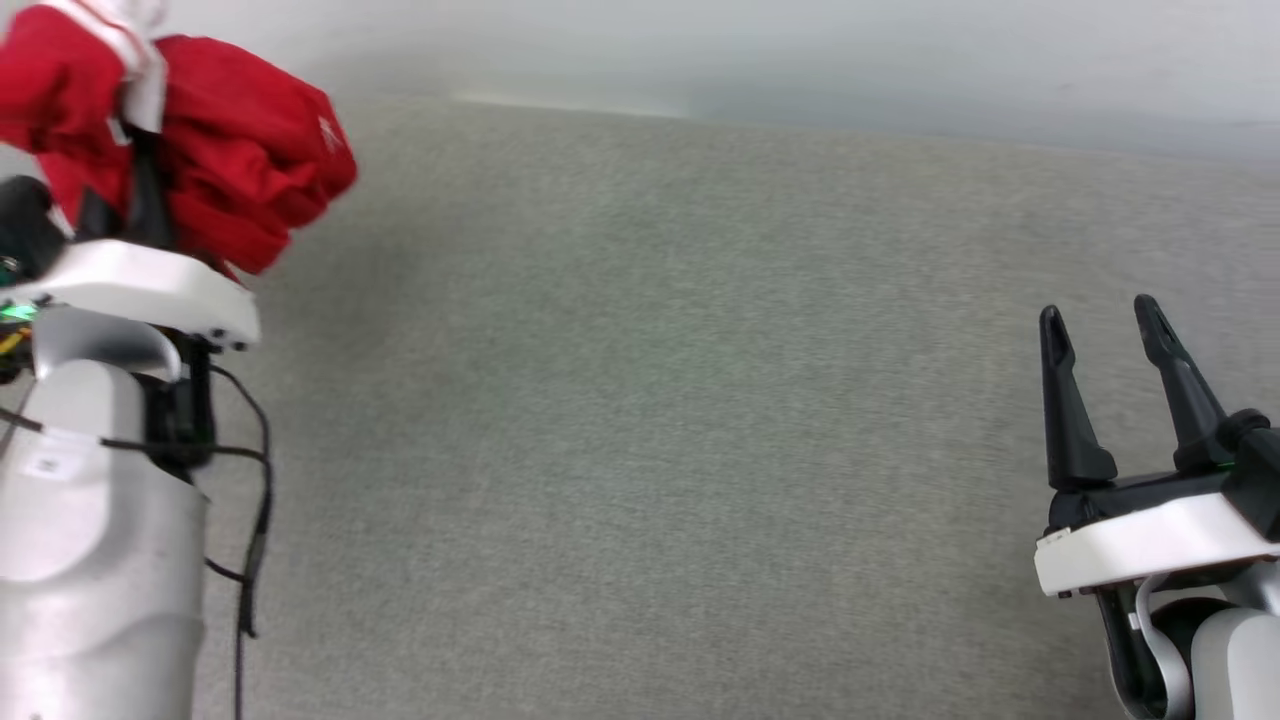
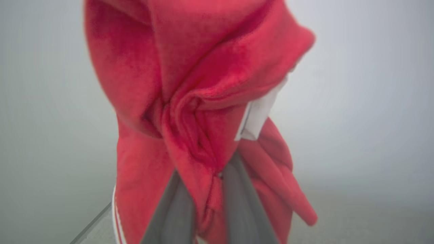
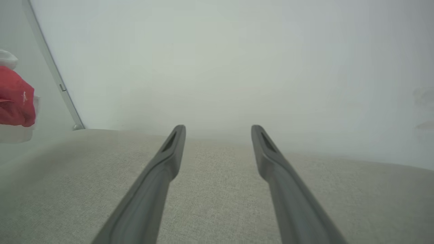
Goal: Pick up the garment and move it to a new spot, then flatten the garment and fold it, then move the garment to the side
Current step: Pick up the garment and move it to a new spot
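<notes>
Carrying step, I reckon: left gripper [image 2: 206,176] clamps the bunched red jersey [image 1: 240,150] at ten o'clock, right gripper [image 1: 1100,310] gapes empty at four, next comes setting it down centrally.

The garment [image 1: 240,160] (blurred) runs off the head view's top and hides the left gripper's [image 2: 206,176] fingertips

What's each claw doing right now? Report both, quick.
Left claw: closed on the shirt, bunched and lifted.
Right claw: open, holding nothing.
</notes>
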You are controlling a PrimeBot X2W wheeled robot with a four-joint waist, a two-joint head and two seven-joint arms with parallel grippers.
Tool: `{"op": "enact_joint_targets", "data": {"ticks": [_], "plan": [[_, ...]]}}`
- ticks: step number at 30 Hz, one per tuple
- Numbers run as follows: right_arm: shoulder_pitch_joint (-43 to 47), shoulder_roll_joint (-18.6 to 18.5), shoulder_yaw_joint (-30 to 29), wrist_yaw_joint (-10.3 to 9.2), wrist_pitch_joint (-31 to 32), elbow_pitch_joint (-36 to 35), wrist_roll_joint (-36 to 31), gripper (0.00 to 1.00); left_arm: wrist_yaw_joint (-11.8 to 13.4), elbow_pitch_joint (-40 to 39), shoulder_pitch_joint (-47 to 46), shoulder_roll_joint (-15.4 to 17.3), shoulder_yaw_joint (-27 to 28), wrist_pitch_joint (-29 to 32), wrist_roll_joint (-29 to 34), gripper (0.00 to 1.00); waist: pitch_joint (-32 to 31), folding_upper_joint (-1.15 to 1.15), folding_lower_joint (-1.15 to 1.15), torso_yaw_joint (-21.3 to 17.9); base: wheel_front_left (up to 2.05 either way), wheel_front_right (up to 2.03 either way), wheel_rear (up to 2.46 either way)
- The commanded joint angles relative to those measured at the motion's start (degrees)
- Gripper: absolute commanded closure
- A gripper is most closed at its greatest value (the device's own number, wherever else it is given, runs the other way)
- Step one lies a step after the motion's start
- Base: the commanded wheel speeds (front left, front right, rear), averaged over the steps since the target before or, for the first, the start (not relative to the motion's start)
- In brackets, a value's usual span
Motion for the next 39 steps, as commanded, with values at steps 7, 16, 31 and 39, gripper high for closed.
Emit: {"op": "enact_joint_targets", "data": {"ticks": [7, 16, 31, 39], "plan": [[2.71, 0.52, -0.17, -0.02, -0.55, 1.21, 1.44, 0.00, 0.17, -10.49, 7.91, -4.84, -4.19, 0.01, 0.73, 1.00, -5.03, 0.00, 0.00, -7.92, 0.00, 0.00, 0.00], [4.88, 0.51, 0.23, -0.02, -0.51, 2.02, 3.24, 0.00, -2.28, -18.74, 15.74, -9.53, -11.66, 3.85, 0.69, 1.00, -7.67, 0.00, 0.00, -14.51, 0.00, 0.00, 0.00], [3.12, 0.52, 1.22, -0.02, -0.43, 0.92, 4.23, 0.00, -5.91, -13.53, 17.74, -13.91, -28.74, 8.03, 5.32, 1.00, -1.98, 0.00, 0.00, -19.43, 0.00, 0.00, 0.00], [1.47, 0.52, 1.35, -0.02, -1.50, 2.73, 4.54, 0.00, -6.61, -5.65, 17.34, -12.55, -30.96, 8.48, 5.07, 0.98, 0.33, 0.00, 0.00, -19.04, 0.00, 0.00, 0.00]]}}
